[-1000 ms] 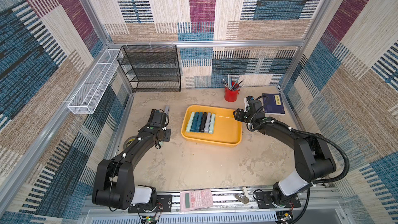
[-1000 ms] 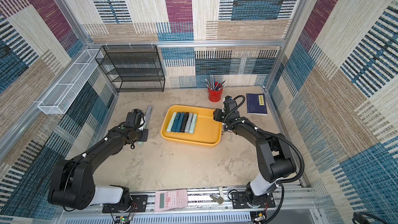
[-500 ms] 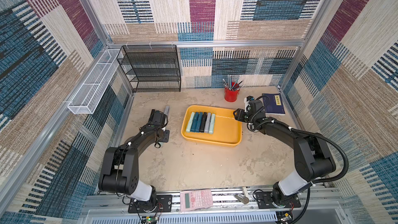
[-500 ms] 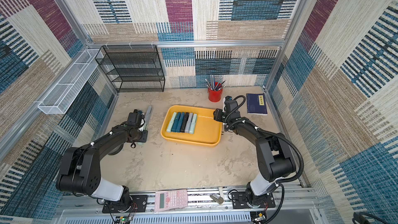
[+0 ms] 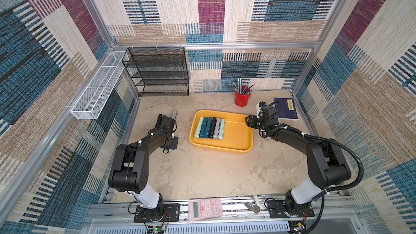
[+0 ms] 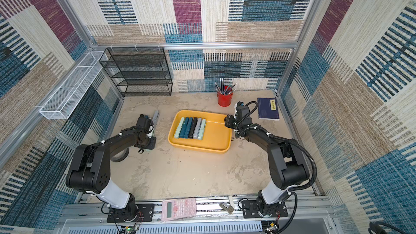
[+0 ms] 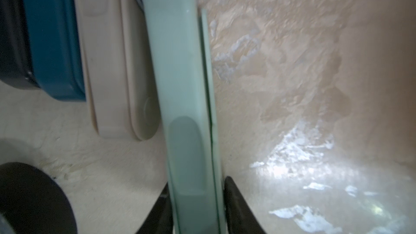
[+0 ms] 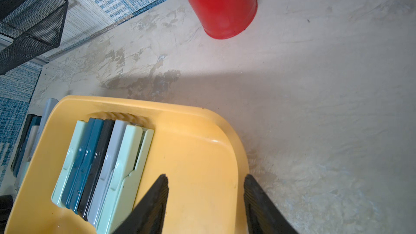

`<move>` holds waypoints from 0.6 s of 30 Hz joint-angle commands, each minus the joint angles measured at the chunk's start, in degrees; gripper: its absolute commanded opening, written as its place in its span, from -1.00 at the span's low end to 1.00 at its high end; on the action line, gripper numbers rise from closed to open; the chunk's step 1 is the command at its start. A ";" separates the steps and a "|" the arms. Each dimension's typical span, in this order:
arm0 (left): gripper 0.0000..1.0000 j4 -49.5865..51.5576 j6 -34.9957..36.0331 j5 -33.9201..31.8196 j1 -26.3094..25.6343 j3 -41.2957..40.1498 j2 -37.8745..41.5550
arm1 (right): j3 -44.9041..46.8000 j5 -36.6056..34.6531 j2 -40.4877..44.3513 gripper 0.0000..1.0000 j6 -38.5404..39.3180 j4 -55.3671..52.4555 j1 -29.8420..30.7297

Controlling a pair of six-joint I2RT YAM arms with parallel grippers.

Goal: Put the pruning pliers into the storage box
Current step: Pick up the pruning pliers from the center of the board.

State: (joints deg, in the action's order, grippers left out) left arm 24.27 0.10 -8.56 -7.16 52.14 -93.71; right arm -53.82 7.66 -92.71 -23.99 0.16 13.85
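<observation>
Mint pliers lie on the counter, left of the box — long axis running straight away from the left fingers, which clasp the near end across its width. A whitish pair and a blue pair lie close alongside. Left arm is plainly the nearer; the carry looks short, sideways toward the row in the box, which lies parallel. Right fingers stand apart, empty — astride the box's rim.
</observation>
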 commanded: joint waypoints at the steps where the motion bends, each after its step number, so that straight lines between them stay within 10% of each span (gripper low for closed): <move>1: -0.48 1.10 -0.51 1.01 0.04 0.57 -0.24 | 0.22 0.51 0.07 0.11 -0.62 1.86 -0.06; 18: -0.86 9.46 -5.12 2.75 -2.77 7.93 11.89 | 0.73 -2.40 1.06 0.05 0.69 -1.31 -0.23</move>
State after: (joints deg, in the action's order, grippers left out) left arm 32.10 -3.07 -7.09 -9.08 58.15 -83.57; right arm -53.19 6.35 -91.85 -23.70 -1.21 13.52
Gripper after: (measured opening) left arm 0.287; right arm 0.529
